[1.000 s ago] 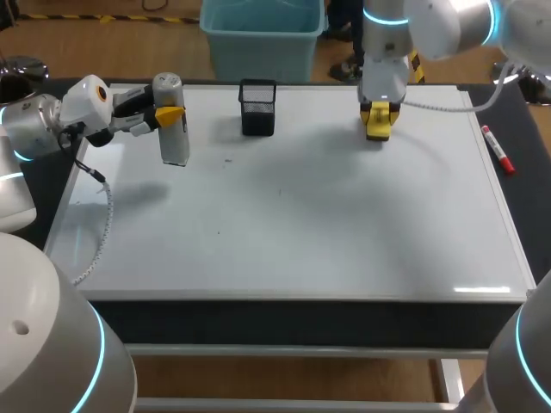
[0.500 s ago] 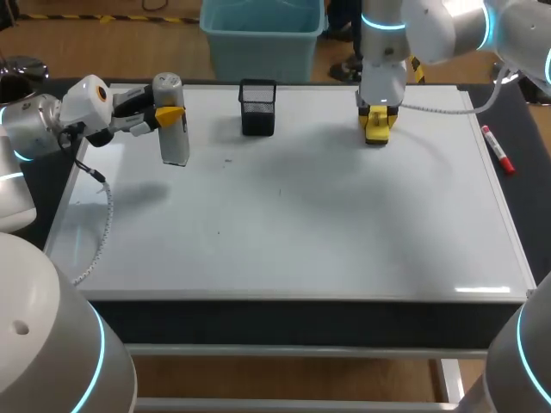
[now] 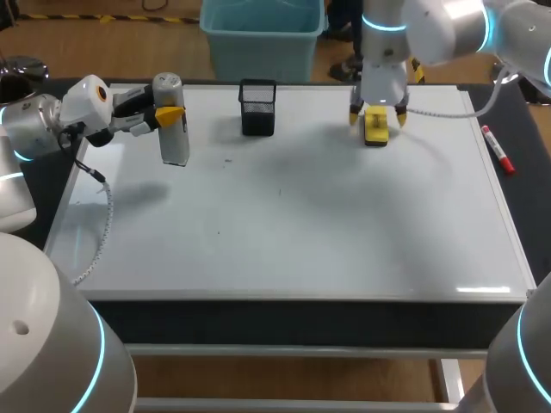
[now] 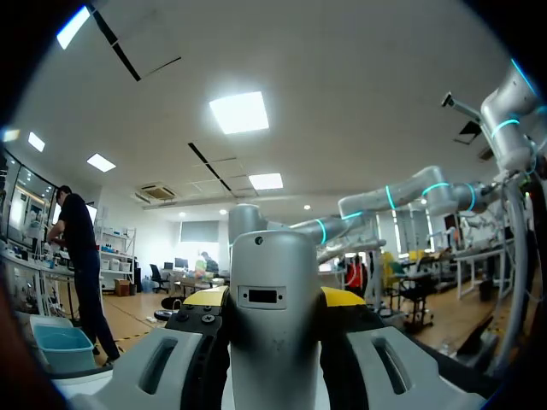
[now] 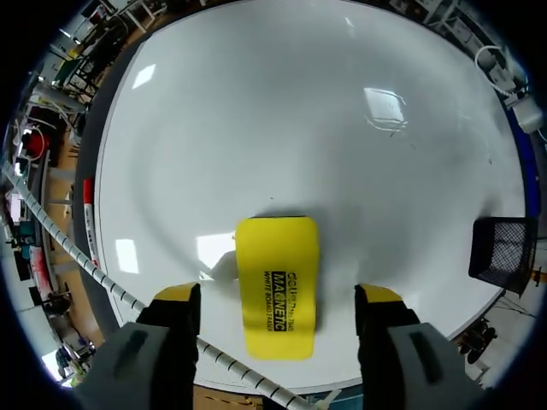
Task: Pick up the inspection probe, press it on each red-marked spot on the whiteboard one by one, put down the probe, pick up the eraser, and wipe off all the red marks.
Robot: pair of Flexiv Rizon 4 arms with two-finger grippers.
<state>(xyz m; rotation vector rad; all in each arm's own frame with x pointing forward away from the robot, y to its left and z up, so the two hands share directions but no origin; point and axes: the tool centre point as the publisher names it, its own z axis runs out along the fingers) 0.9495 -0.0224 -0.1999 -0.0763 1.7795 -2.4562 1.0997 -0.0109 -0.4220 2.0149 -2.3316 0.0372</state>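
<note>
Whiteboard (image 3: pixel 301 224), far edge: eraser (image 5: pixel 276 282) lies between parted fingers of your right gripper (image 5: pixel 278 295), long axis crosswise to their closing line; left gripper (image 3: pixel 168 114) clamps probe (image 3: pixel 175 138)

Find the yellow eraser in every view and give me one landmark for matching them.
Head view: eraser flat on the whiteboard near its far edge, between the open fingers of the right end effector, right of the black mesh basket.
Left wrist view: not in it; the probe fills the middle.
Right wrist view: flat on the whiteboard between the yellow-tipped fingers.
Landmark: the black mesh basket, shared by the head and right wrist views only.
</note>
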